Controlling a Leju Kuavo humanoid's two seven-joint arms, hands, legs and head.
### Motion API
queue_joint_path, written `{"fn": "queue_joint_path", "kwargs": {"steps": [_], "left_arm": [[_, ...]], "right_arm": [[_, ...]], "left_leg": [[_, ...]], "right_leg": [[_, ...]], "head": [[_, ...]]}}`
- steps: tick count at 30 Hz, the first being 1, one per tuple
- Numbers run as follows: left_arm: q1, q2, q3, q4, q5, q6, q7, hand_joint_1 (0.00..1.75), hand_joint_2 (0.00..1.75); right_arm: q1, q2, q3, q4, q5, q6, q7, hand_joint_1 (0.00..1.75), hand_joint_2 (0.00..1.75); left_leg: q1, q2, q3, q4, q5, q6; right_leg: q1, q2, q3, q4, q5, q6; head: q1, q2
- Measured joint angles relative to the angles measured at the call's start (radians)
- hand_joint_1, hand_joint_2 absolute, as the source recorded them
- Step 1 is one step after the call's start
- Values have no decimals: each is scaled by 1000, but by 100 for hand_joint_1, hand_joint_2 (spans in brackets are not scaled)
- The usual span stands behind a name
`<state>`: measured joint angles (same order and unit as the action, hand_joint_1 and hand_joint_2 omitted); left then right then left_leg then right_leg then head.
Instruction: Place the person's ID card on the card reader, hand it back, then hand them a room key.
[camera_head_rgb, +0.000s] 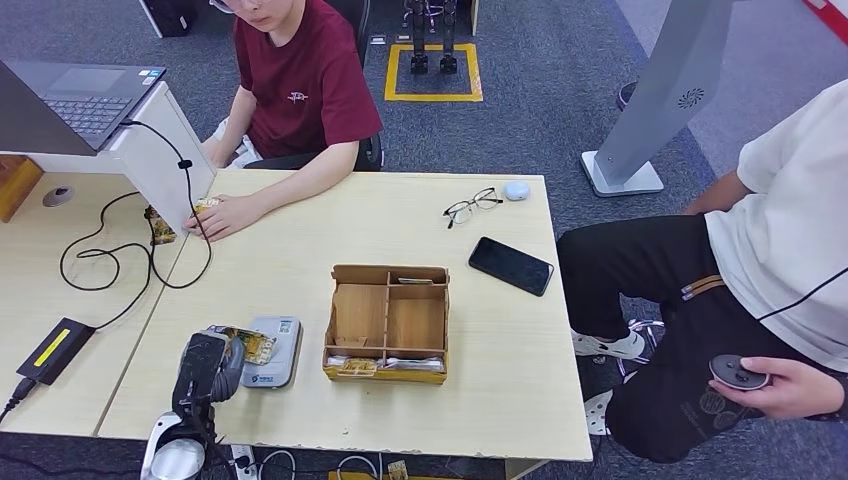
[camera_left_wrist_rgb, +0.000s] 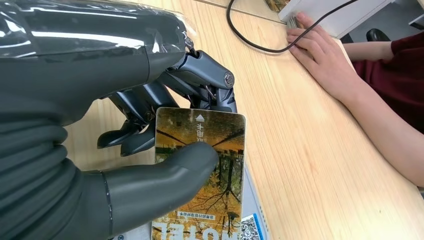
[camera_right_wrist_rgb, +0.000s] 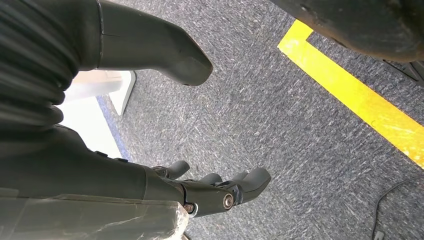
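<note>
the left hand sits at the near edge of the table, its thumb pressing a card against the dark fingers behind it, so the card is pinched. the card carries an autumn-tree print in yellow and brown, with an arrow and lettering at its far end. in the head view the card lies over the far left part of the reader, a flat grey device with a blue label at its front edge; whether the card touches the reader's top cannot be told.

just right of the reader stands an open cardboard box split into compartments; the long front compartment holds flat cards lying in a row. farther right on the table lie a black phone, glasses and a small pale round object.

a person in a red shirt sits at the far side, one hand flat on the table beside a white laptop stand and a black cable. a second person sits at the right holding a small round controller.

the right hand hangs over grey carpet near a yellow floor line; its fingers are loosely curled and apart from the thumb, holding nothing.
</note>
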<state>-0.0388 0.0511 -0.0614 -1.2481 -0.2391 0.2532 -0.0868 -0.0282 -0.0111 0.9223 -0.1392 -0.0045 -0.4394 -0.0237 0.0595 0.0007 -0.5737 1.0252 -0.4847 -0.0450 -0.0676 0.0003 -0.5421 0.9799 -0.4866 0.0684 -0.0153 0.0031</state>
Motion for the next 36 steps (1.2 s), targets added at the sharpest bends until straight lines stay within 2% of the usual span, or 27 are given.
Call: {"fn": "queue_joint_path", "kwargs": {"steps": [25,36], "left_arm": [[17,-2,-39,-34,-20,-43,24,175,175],[26,-4,-61,-38,-92,-8,44,175,175]], "right_arm": [[0,0,0,0,-1,-5,0,0,175],[0,0,3,0,0,-5,-1,0,175]], "left_leg": [[0,0,0,0,0,0],[0,0,0,0,0,0]], "right_leg": [[0,0,0,0,0,0],[0,0,0,0,0,0]], "head": [[0,0],[0,0]]}}
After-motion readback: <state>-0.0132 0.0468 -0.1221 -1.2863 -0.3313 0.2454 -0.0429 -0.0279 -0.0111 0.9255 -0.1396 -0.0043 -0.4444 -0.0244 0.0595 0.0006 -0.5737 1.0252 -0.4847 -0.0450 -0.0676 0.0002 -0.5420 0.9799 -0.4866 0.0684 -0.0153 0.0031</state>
